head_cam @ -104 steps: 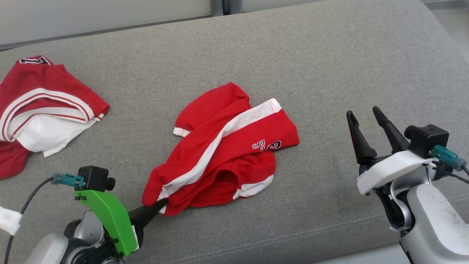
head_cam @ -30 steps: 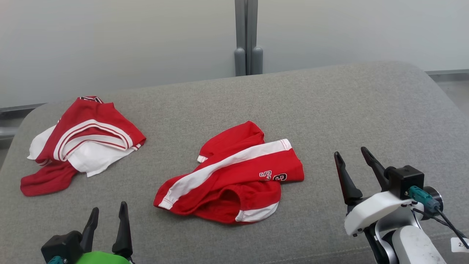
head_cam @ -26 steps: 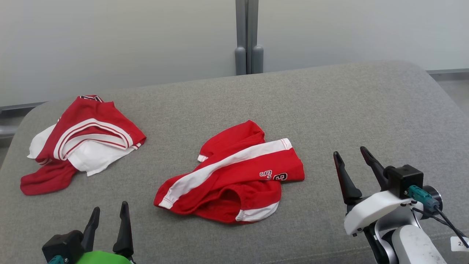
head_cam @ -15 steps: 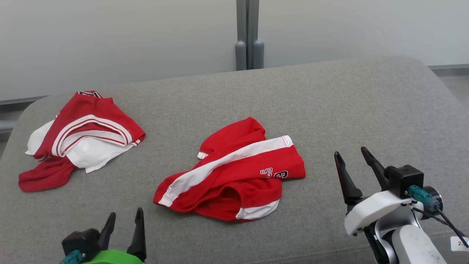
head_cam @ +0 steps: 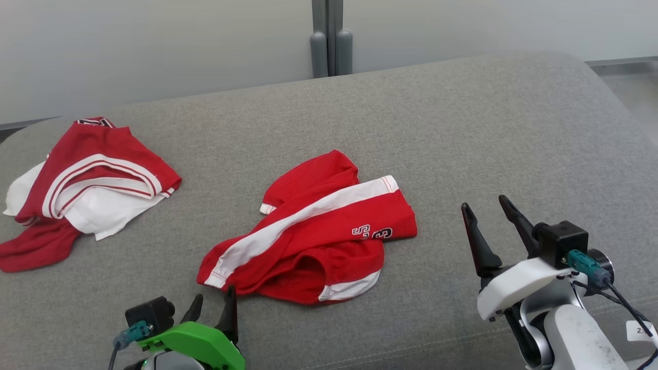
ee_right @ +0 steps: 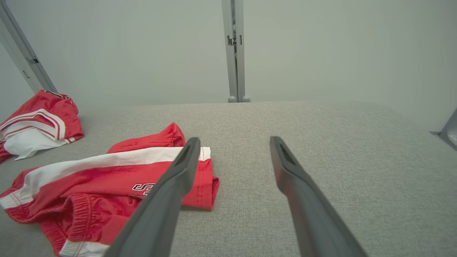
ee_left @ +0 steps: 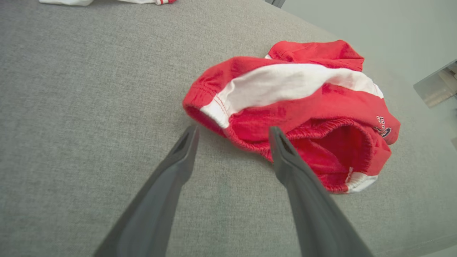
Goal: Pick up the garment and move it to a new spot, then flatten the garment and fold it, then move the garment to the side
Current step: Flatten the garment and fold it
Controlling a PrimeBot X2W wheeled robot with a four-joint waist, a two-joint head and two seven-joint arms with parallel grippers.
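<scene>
The garment [head_cam: 313, 231] is a crumpled pair of red shorts with white side stripes, lying in the middle of the grey cushion [head_cam: 462, 133]. My left gripper [head_cam: 215, 303] stands open just before the garment's near left corner, holding nothing. In the left wrist view the garment [ee_left: 303, 96] lies just past my left gripper [ee_left: 232, 137], whose right fingertip reaches over its elastic waistband edge. Off to the right of the garment my right gripper [head_cam: 484, 213] is open and empty. In the right wrist view the garment [ee_right: 107, 189] shows at lower left, beside the right gripper [ee_right: 232, 144].
A second red and white garment [head_cam: 77, 180] lies bunched at the cushion's far left, and is seen again [ee_right: 35, 121] in the right wrist view. A pale wall with a grey post [head_cam: 329, 38] runs behind the cushion. The cushion's front edge lies close below both grippers.
The head camera has tilted and shifted. My left gripper is now open at the garment's near left corner. The right gripper has stayed open.
</scene>
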